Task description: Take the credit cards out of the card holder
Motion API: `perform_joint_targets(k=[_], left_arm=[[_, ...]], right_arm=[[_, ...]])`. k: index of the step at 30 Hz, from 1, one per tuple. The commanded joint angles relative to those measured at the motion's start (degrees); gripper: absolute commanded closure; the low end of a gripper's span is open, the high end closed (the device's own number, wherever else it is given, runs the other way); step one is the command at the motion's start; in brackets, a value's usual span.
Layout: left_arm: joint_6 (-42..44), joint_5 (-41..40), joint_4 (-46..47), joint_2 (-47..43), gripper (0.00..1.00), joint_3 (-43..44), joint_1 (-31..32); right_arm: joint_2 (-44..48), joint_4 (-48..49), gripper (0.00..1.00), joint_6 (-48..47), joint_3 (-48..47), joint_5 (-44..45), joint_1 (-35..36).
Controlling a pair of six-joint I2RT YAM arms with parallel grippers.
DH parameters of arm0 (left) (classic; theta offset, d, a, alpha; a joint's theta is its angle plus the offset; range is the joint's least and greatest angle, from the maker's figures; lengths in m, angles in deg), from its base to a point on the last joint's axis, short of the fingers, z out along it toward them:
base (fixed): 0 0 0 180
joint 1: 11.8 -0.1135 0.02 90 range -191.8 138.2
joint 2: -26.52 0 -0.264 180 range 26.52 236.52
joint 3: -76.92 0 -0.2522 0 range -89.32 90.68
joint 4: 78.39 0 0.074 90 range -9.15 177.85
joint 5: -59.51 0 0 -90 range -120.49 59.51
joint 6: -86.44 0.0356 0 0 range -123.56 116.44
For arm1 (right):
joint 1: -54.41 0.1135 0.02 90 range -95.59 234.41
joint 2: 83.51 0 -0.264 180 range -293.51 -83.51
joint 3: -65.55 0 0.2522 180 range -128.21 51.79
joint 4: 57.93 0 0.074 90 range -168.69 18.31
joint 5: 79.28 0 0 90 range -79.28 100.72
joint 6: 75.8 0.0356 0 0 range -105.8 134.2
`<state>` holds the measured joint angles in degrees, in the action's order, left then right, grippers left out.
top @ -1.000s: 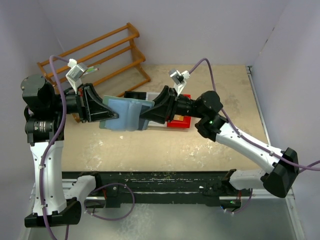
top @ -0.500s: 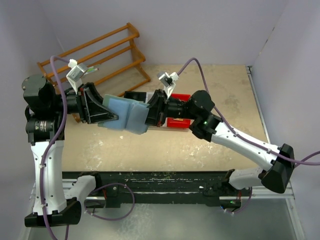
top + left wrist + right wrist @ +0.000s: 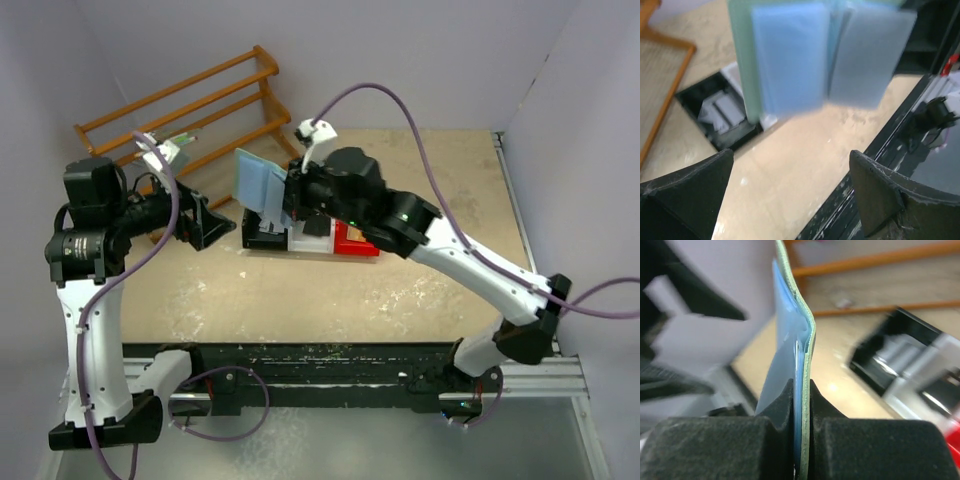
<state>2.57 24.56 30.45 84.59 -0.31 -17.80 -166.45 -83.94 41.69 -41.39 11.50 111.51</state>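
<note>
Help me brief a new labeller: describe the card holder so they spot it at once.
Find the wooden rack at the far left. Right of it, by the black bin, the right gripper pinches the card holder. It is the only pale blue panel with a green edge, held in the air.

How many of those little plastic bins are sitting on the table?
3, side by side in a row beneath the right arm: a black bin on the left, a white bin in the middle, a red bin on the right. The arm may hide others.
</note>
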Motion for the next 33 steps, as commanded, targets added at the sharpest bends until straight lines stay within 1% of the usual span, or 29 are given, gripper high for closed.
perform_joint_targets(k=[1, 4, 9, 11, 14, 16, 19, 24, 28, 33], left_arm=[[10.82, -8.35, -4.5, -2.7, 0.01, -7.22, -0.27], [12.41, -5.95, -4.91, -3.45, 0.01, -10.52, -0.3], [12.25, -4.02, -2.31, -5.59, 0.01, -13.41, -0.33], [11.19, -2.46, -1.61, -5.7, 0.01, -14.08, -0.28], [10.34, -0.06, -1.76, -5.11, 0.01, -14.42, -0.29], [9.94, 0.91, -1.79, -4.91, 0.01, -14.45, -0.28], [8.58, 2.14, -1.12, -4.97, 0.01, -14.42, -0.22], [6.63, 3.56, 0.28, -5.62, 0.01, -14.14, -0.29], [8.42, 4.95, -1.57, -6.46, 0.01, -13.29, -0.27], [13.56, 10.41, -7.15, -6.66, 0.01, -10.9, -0.29]], right_arm=[[-10.05, -24.91, 1.0, -7.99, -11.98, 26.1, 2.77], [-16.06, -32.31, 1.0, -8.6, -17.15, 32.52, 3.66], [-18.42, -35.92, 1.0, -9.74, -20.83, 36.28, 5.04], [-19.23, -37.21, 1.0, -9.7, -22.36, 35.02, 5.45], [-19.13, -36.35, 1.0, -9.93, -22.73, 30.82, 5.65], [-18.35, -34.65, 1.0, -10.38, -22.28, 25.71, 5.65], [-14.84, -27.32, 1.0, -12.13, -18.21, 11.62, 5.67], [-9.42, -17.71, 1.0, -11.8, -11.77, -10.14, 5.65], [-5.85, -12.16, 1.0, -12.97, -7.76, -20.27, 5.48], [-3.22, -8.48, 1.0, -13.78, -5.15, -28.3, 5.11]])
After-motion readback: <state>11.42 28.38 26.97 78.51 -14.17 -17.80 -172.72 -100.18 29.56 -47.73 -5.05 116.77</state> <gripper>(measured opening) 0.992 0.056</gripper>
